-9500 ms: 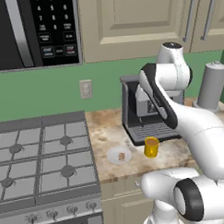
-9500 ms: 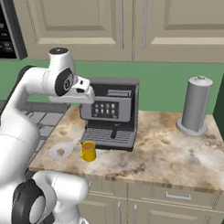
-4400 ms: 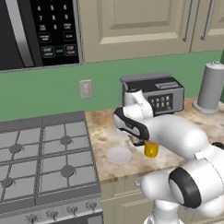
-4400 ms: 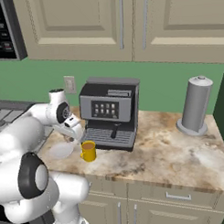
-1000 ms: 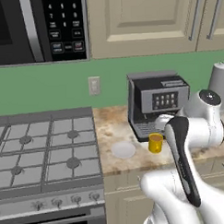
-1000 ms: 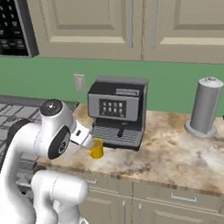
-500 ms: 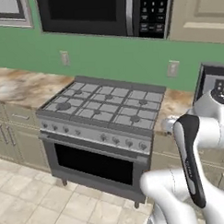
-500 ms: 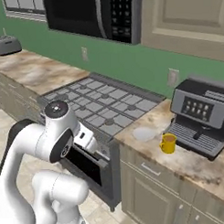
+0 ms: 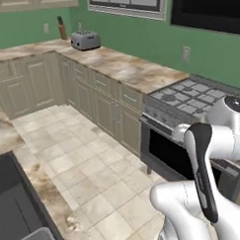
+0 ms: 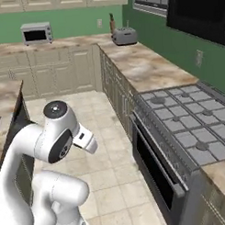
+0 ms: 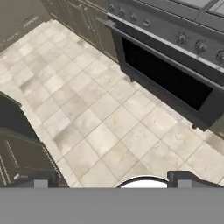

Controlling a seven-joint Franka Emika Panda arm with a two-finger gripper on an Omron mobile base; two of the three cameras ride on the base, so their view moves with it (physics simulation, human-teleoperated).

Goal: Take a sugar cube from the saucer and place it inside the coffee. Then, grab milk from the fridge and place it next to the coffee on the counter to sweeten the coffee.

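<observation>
The pincer (image 11: pixel 109 177) hung over the tiled floor (image 11: pixel 100 113), its two dark tips (image 11: pixel 40 178) poking up at the bottom of the hand view with a wide gap between them, so it stood apart and held nothing. Just beyond the tips lay pale beige tiles, and to the left of them the dark edge of the island (image 11: pixel 17 144). Farther along in that view ran the oven (image 11: pixel 166 83), its black glass door facing the floor and a row of knobs (image 11: pixel 192 43) above it.

In the left base view the arm (image 9: pixel 208 172) folded up at the lower right, in front of the oven (image 9: pixel 173 154). The island top (image 9: pixel 9 141), marbled, came in at the left edge. In the right base view the arm (image 10: pixel 47 153) rose from the lower left, beside the oven (image 10: pixel 158 172) and the gas hob (image 10: pixel 193 125) on top of it.

Beyond the hob the worktop (image 10: pixel 145 67) stretched away over cream cabinets (image 10: pixel 115 86) toward the corner, marbled beige-brown. A toaster (image 10: pixel 124 36) sat on it far off, with a knife block (image 10: pixel 112 21) just behind. On the far run of worktop along the green wall stood a small toaster oven (image 10: pixel 35 33). Above the hob, the dark microwave (image 10: pixel 198 15) hung on the wall.
</observation>
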